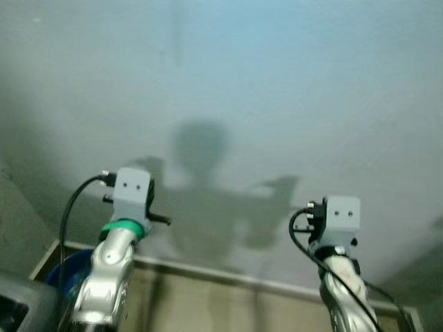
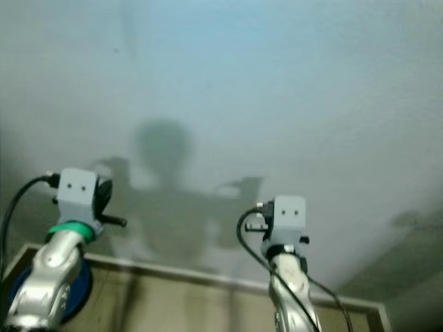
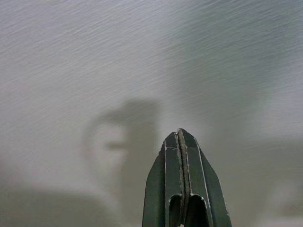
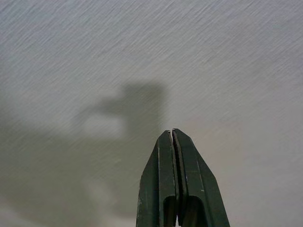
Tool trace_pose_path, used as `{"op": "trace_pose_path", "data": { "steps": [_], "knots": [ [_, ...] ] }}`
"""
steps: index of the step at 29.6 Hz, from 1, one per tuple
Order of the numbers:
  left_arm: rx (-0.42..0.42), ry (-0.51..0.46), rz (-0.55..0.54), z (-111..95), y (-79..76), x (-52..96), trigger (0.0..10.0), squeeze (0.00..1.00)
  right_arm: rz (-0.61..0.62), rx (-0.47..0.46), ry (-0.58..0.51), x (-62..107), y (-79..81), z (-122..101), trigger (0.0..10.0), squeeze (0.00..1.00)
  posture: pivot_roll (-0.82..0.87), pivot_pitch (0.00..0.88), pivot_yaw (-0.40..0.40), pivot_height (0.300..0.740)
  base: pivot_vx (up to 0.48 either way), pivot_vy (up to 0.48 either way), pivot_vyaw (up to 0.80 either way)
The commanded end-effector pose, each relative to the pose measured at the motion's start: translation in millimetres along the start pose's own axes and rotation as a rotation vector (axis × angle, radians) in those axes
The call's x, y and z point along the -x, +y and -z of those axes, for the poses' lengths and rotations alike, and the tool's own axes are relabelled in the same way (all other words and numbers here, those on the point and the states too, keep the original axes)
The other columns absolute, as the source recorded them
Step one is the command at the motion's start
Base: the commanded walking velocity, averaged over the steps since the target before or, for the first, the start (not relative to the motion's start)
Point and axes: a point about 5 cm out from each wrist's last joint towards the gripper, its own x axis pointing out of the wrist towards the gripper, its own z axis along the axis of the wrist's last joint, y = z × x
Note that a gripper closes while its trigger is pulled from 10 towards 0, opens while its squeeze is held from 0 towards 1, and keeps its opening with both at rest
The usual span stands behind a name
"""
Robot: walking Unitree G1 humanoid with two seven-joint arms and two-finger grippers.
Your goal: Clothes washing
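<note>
I face a plain pale wall (image 1: 263,83) at close range. Both silver arms are raised in front of it, and their shadows fall on the wall together with my head's shadow. The left arm's grey wrist housing (image 1: 131,194) stands at the lower left, the right arm's wrist housing (image 1: 340,218) at the lower right. In the left wrist view my left gripper (image 3: 179,135) is shut, its black fingers pressed together with nothing between them. My right gripper (image 4: 173,135) is shut and empty too. Both point at the bare wall.
A blue round container (image 1: 69,266) sits low behind the left arm. A dark grey object (image 1: 17,297) fills the bottom left corner. A pale skirting strip (image 1: 228,277) runs along the foot of the wall, with tan surface below it.
</note>
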Motion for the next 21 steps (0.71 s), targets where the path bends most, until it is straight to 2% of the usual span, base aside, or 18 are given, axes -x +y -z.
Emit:
{"op": "trace_pose_path", "data": {
  "steps": [1,5,21],
  "knots": [
    [-0.003,0.022,-0.006,5.3,1.4,1.2,10.0,0.00,0.004,0.002,0.005,0.6,-2.0,1.5,10.0,0.00,0.02,0.000,-0.015,0.740,0.000,-0.281,0.00],
    [-0.002,0.021,-0.007,5.2,1.1,0.9,10.0,0.00,0.003,0.004,0.004,0.1,-2.4,1.3,10.0,0.00,0.02,0.000,-0.017,0.740,0.000,-0.263,0.00],
    [0.016,0.034,-0.025,7.6,3.1,3.1,10.0,0.00,-0.002,0.001,0.012,1.5,-0.4,3.6,10.0,0.00,0.03,0.000,-0.016,0.740,0.000,0.000,0.00]
  ]
}}
